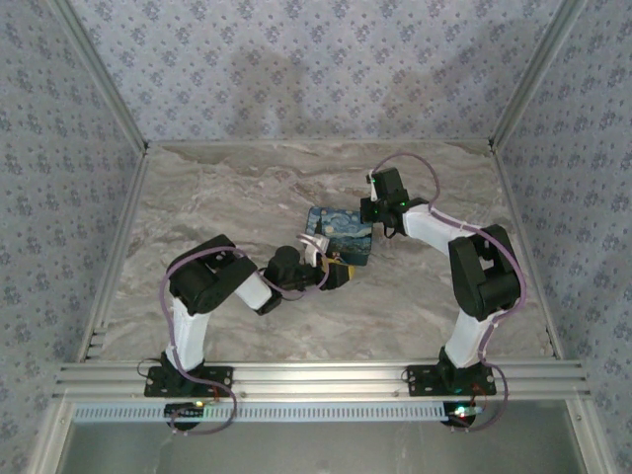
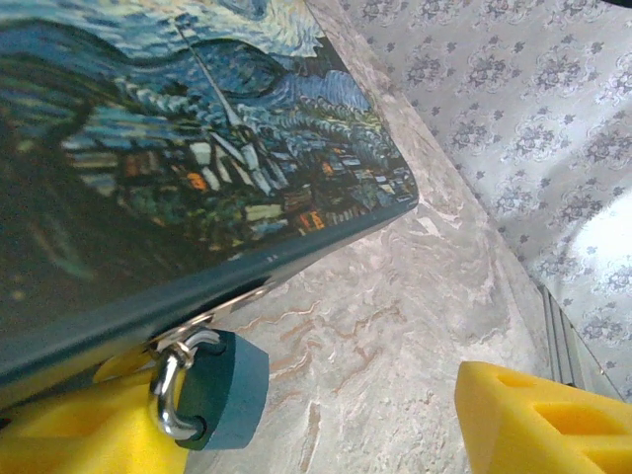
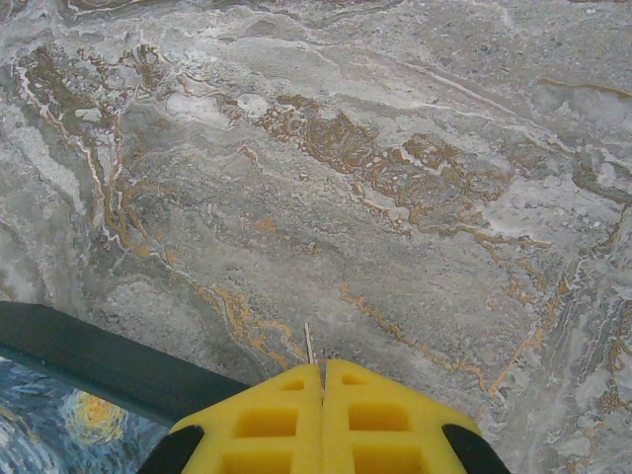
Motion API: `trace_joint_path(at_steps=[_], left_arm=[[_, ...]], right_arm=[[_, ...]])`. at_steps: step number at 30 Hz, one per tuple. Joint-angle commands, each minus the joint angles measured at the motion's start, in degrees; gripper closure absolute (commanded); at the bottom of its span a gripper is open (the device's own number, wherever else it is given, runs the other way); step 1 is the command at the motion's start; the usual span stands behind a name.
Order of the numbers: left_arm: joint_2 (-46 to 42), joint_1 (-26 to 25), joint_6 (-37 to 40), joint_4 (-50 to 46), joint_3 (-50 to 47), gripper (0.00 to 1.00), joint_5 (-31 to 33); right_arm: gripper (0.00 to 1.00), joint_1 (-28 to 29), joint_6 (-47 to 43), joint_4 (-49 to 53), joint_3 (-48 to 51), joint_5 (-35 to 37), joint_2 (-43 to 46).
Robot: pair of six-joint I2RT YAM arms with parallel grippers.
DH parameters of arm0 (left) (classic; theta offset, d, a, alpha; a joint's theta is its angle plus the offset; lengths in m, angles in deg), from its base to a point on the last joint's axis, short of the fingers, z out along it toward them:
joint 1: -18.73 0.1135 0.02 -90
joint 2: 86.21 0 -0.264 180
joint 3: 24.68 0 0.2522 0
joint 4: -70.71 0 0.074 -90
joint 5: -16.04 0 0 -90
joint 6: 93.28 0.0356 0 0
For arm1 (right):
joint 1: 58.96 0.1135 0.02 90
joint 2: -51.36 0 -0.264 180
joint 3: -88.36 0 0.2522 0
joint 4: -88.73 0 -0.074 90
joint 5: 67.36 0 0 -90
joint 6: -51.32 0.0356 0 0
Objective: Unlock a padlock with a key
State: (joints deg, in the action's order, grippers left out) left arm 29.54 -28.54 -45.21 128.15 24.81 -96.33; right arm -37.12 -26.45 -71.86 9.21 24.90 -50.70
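The padlock (image 2: 232, 390) hung loop-up from the edge of the box (image 2: 197, 148), inside the wide-apart left tool (image 2: 306, 420). The right tool (image 3: 322, 370) pinched a thin key (image 3: 308, 341).

Padlock (image 2: 235, 390) was teal-blue, shackle (image 2: 163, 400) silver. Box (image 2: 197, 148) wore dark-blue night-sky print with yellow swirls. Table (image 3: 415, 148) was grey marble with orange-brown veins. Left claw (image 2: 296, 410) and right claw (image 3: 322, 415) were yellow. Walls (image 1: 296, 69) were pale grey-blue, floral-patterned.
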Motion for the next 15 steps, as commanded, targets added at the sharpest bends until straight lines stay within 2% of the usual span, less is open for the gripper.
trace_joint_path(at_steps=[1,9,15], left_arm=[[1.17,-1.29,-0.27,0.25,-1.24,0.3,1.46],[-0.27,-1.56,-1.05,1.18,-3.0,0.36,3.51],[-1.36,-1.68,-2.52,5.49,-6.46,0.37,4.34]], right_arm=[[1.0,1.27,0.82,4.02,1.69,-2.26,-0.68],[1.0,1.27,0.77,4.09,1.83,-2.23,-0.33],[1.0,1.11,0.84,3.76,2.1,-2.24,-0.16]])
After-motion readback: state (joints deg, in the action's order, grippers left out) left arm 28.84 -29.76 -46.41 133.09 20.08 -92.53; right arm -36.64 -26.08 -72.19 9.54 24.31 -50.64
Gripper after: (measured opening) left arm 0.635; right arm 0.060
